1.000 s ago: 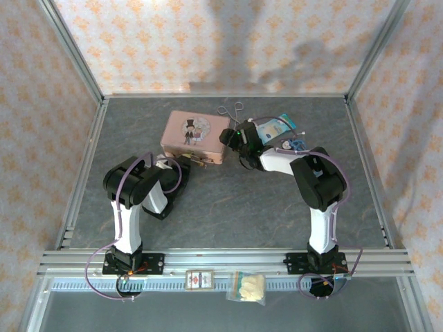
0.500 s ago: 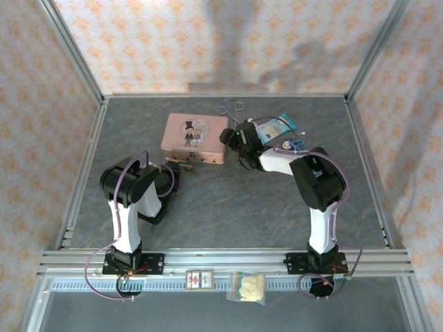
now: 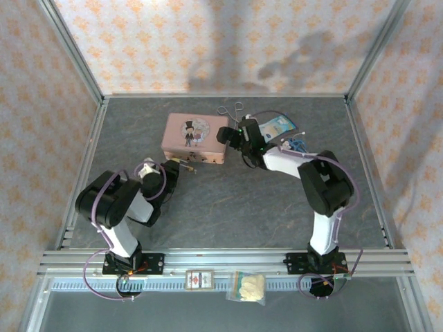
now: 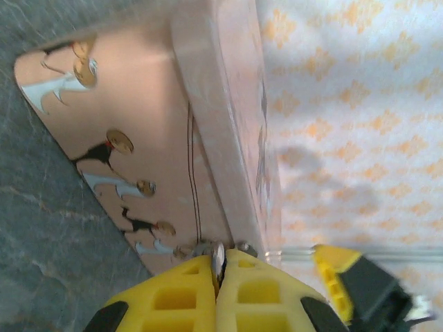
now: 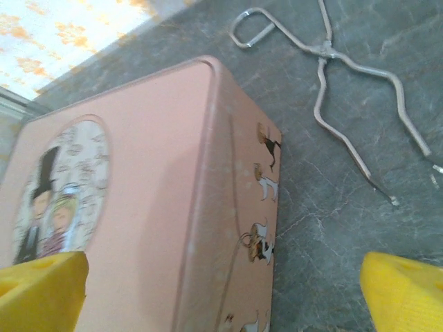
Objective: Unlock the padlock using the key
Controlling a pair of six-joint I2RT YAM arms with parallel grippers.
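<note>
- My left pincer (image 4: pixel 218 266) is clenched, its yellow pads (image 4: pixel 173 297) pressed flat on a thin silver sliver that I take to be the key (image 4: pixel 218 254). Gripping it edge-on should let me twist it.
- It sits right against the front wall of the pink tin (image 4: pixel 124 124), down by the seam. From above, the padlock (image 3: pixel 187 166) shows as a tiny brass speck there, just beyond my fingertips. My wrist view does not show whether the key is in the lock.
- My right pincer (image 5: pixel 221 283) is released, jaws wide apart over the tin's right end, gripping nothing. I judge it is there to brace the tin against sliding.
- Silver tongs (image 5: pixel 332 62) lie on the table (image 3: pixel 235 200) just behind the tin, with a blue packet (image 3: pixel 275 126) further right. Neither blocks the lock.
- The tin's own wall crowds my left wrist, which leaves little room to turn.
</note>
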